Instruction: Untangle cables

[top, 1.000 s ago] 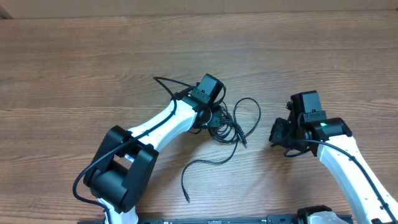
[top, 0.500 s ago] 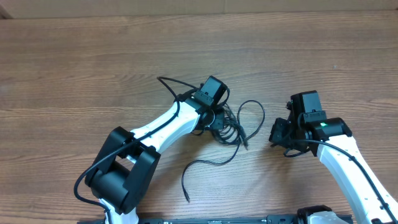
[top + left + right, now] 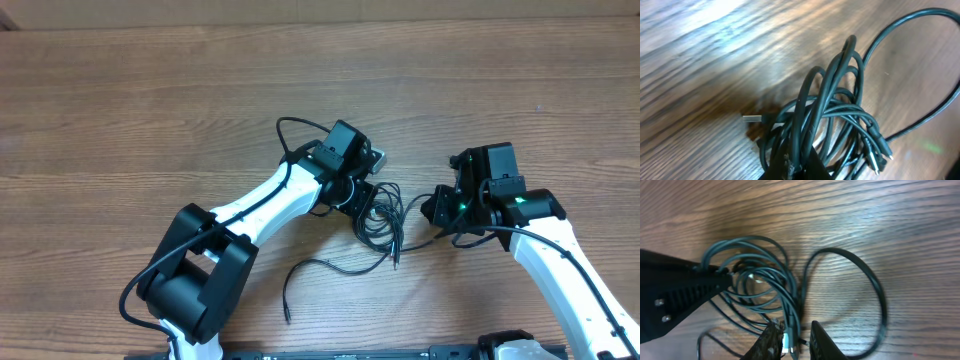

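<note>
**Tabletop** (image 3: 150, 100): wood, with both arms reaching in from your near edge.

**Tail** (image 3: 310, 268): one loose cable end trails near-left of the tangle. Its tip has slid a little further left, so you can take it that the bundle is being dragged rather than lifted.

**Left hand** (image 3: 356, 198): its fingers have just pinched fully closed on the left side of the cables. It was part open a second ago. It has since carried its catch right and nearer, so you now have an anchor on the knot.

**Cables** (image 3: 382, 215): a black tangle lying centre-right on the tabletop, between the two hands. A silver plug (image 3: 752, 118) pokes out of it flat on the wood. The wide loop that stood out to the right now reaches further, to the right hand.

**Right hand** (image 3: 438, 212): it was well apart from the tangle and closed on nothing. It has come left to the tangle's right edge. Its fingers now stand slightly parted, with nothing between them yet.

**Meaning for the task**: one side is held and the other is about to be taken. You are likely set up for a pull apart, and nothing is separated yet.
</note>
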